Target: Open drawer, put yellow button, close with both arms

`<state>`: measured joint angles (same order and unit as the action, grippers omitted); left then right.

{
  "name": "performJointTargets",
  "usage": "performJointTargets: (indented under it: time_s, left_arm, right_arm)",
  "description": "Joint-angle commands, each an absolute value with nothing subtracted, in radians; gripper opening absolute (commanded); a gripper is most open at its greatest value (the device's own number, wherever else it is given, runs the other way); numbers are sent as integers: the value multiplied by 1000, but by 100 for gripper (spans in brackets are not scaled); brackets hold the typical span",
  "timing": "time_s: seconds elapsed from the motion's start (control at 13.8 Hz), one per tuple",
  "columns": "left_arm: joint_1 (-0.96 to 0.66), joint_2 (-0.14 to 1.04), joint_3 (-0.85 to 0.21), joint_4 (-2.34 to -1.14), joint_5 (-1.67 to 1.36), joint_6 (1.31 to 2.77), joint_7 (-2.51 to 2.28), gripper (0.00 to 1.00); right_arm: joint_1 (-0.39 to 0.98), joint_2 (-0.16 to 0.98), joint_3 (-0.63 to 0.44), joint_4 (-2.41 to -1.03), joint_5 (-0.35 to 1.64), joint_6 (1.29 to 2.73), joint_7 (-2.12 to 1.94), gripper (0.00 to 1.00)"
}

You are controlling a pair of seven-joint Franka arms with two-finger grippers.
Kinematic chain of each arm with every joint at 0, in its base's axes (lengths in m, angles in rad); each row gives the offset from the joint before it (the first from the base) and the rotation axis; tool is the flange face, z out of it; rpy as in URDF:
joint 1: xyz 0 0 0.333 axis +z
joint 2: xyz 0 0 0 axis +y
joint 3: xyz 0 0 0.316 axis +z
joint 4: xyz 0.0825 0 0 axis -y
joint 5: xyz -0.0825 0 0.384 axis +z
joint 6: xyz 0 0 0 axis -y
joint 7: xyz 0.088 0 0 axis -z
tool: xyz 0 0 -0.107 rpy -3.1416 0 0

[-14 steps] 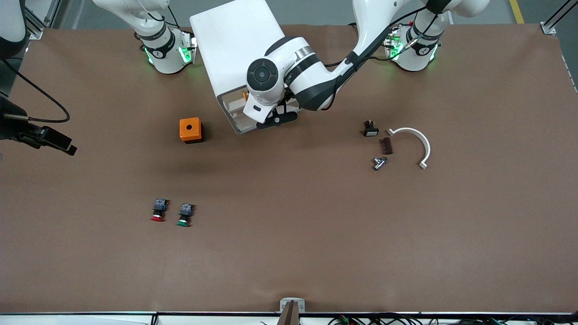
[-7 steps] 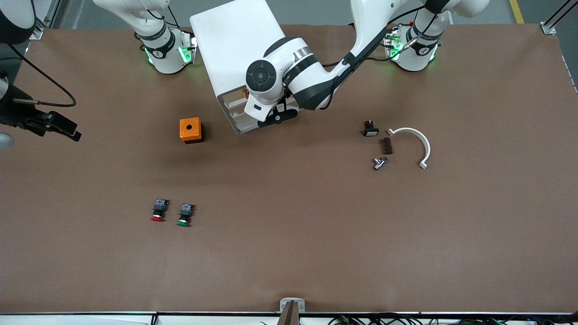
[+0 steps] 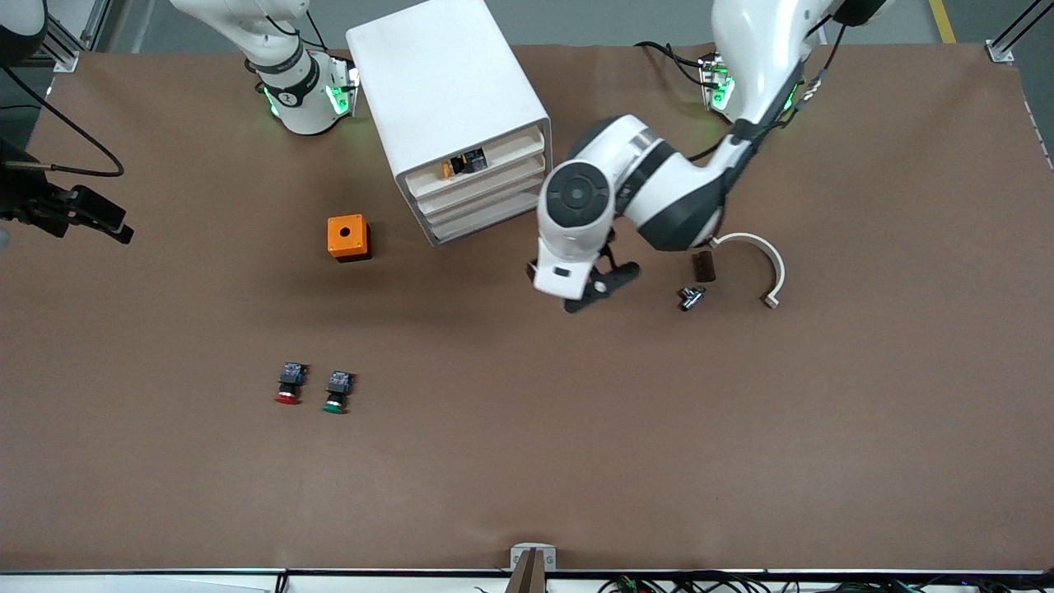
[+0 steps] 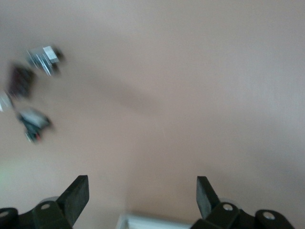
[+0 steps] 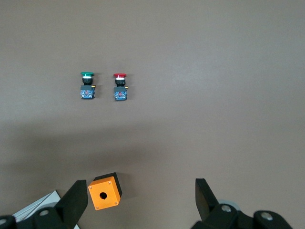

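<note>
While no writing reads, left claw (image 3: 594, 288) and right claw (image 5: 138, 198) hang spread

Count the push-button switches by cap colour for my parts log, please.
Yellow button, in the top drawer: 1
Red-capped switch: 1
Green-capped switch: 1
Total: 3

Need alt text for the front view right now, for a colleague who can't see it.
The yellow button lies in the cabinet's top drawer. The left gripper, jaws open, hangs over bare table in front of the cabinet; the right gripper waits at the table's edge.
</note>
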<state>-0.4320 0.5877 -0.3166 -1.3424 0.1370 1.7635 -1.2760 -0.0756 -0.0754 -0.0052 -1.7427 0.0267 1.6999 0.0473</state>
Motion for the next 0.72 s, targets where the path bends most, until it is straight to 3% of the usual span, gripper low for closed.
performJointTargets:
  time_s: [0.0,0.65]
  left_arm:
    - [-330,540,-325,-1359,204,1753,-1214,99]
    - [-14,353,-325,-1356,199,1732,-691,99]
  right_arm:
    - [-97,-89,17,-1743,20,1686,34,100]
    - [-83,-91,18,-1738,18,1692,37,100]
